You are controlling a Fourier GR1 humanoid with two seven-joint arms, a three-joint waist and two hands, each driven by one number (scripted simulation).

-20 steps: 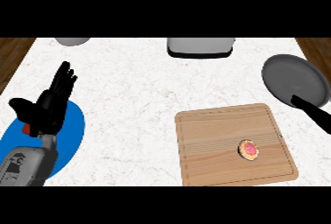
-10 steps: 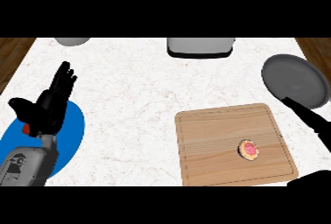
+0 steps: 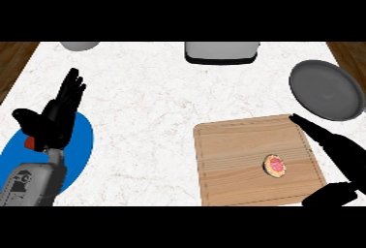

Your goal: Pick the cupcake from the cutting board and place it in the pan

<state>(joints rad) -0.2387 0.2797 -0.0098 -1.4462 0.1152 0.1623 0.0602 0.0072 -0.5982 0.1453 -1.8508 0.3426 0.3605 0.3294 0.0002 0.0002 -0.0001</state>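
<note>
Low at the right edge, black right hand [image 3: 336,145], fingers straight and spread from the thumb, over the pale wooden cutting board's [image 3: 236,160] right side, holding nothing. Just beside it, small pink-frosted cupcake [image 3: 275,165], on that board. Beyond, dark grey round pan [image 3: 325,89] on white marbled counter [image 3: 157,97]. Far left, black left hand [image 3: 53,116] open, fingers up, over blue round plate [image 3: 79,145]. Brown wooden floor [image 3: 14,58] past counter corners.
</note>
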